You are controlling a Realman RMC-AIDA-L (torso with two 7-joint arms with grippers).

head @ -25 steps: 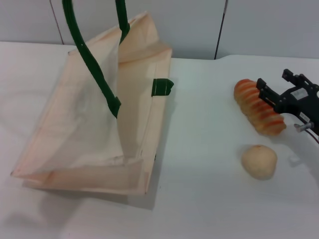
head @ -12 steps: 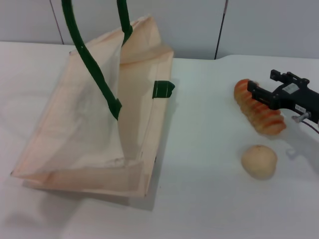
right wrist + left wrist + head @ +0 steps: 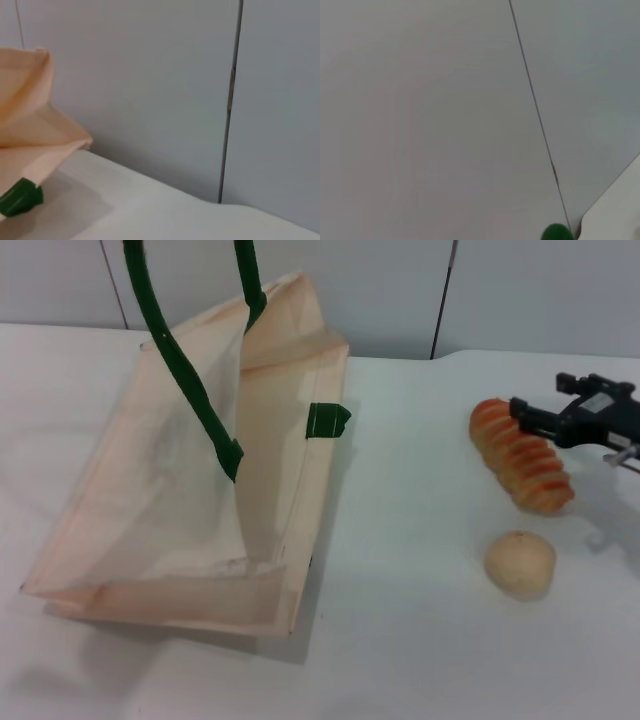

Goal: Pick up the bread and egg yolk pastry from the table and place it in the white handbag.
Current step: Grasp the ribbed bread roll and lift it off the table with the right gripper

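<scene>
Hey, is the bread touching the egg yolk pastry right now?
Apart. The head view shows a clear strip of bare white table between the bread and the egg yolk pastry, which sits nearer the robot.

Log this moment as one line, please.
right gripper: over bread, not gripping | egg yolk pastry: on table | white handbag: empty

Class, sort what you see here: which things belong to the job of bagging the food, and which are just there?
Belongs to the job: bread, egg yolk pastry, white handbag, table, right gripper beside the bread.

Just there: grey wall panels behind the table.
</scene>
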